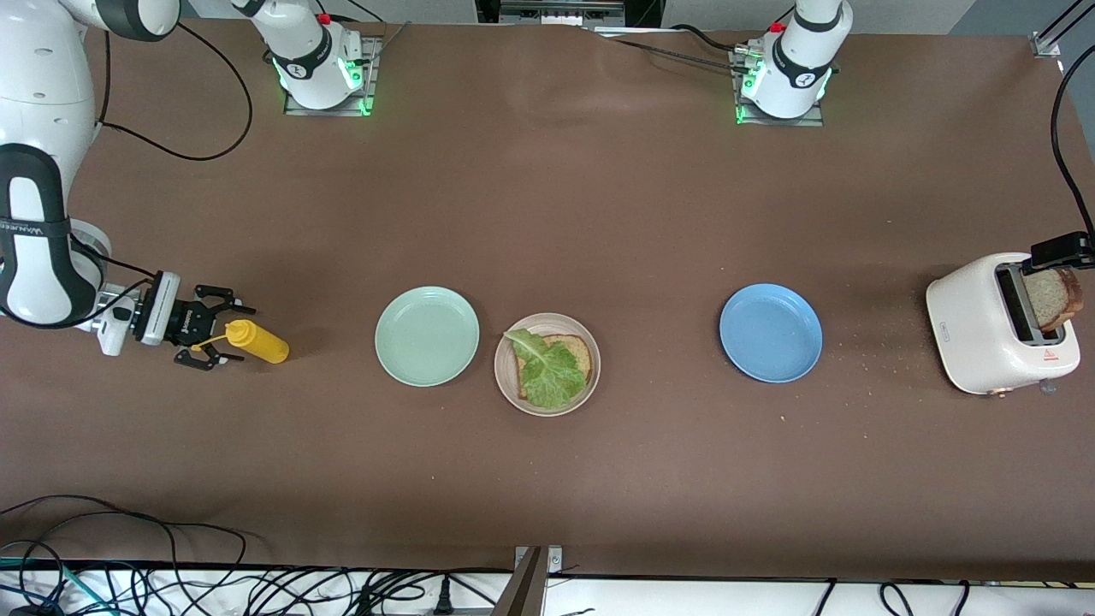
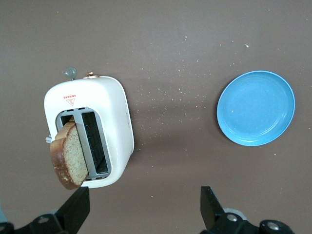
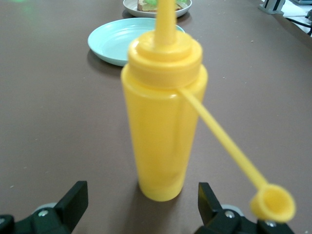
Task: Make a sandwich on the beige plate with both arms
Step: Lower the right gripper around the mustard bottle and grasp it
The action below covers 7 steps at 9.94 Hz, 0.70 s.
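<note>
While spread right end effector (image 1: pixel 208 335) flanks yellow bottle (image 1: pixel 257 340), spread left end effector (image 2: pixel 141 207) over toaster (image 1: pixel 997 329), bare table between plates.

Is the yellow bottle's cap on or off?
Off. The cap hangs loose on its tether, leaving the yellow bottle with its nozzle bare.

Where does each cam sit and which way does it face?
Front view: high across the table, facing both arm bases; shows the right tool open at the yellow squeeze bottle and the left tool over the toaster.
Left wrist view: looks down on the toaster, its bread slice and the blue plate; own open fingertips show.
Right wrist view: looks low along the table at the bottle; the mint green plate lies past it.
Shared: front and left wrist both show toaster and blue plate.
</note>
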{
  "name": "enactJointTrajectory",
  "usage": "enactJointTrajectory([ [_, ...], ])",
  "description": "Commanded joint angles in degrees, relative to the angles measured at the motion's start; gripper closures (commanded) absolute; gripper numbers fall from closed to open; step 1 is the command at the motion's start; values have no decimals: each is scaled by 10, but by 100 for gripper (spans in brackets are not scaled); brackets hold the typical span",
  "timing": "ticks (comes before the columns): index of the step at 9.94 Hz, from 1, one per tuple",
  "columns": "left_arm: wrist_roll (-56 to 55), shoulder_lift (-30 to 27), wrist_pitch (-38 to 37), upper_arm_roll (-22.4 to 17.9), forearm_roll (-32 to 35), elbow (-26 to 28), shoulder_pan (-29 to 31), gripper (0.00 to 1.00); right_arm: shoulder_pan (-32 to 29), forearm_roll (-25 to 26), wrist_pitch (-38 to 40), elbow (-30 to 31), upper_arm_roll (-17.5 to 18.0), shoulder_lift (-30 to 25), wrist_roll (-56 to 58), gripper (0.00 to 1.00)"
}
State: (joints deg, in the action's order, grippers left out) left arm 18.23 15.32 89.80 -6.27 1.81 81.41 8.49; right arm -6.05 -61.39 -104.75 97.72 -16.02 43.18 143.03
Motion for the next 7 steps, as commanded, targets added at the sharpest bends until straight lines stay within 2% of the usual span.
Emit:
enactJointTrajectory([
  [1, 8, 9, -4, 3, 14, -18, 2, 0, 2, -16, 8, -31, 12, 25, -31, 0],
  [4, 8, 9, -4, 3, 15, -17, 2, 0, 3, -27, 5, -31, 18, 27, -35, 0],
  [5, 8, 9, -4, 3, 14, -17, 2, 0, 3, -26, 4, -31, 21, 31, -35, 20],
  [6, 8, 9, -5, 3, 14, -18, 2, 0, 3, -25, 2, -31, 22, 32, -32, 50],
  [7, 8, 9, -4, 3, 14, -18, 2, 0, 3, -23, 2, -41, 31, 37, -31, 63],
])
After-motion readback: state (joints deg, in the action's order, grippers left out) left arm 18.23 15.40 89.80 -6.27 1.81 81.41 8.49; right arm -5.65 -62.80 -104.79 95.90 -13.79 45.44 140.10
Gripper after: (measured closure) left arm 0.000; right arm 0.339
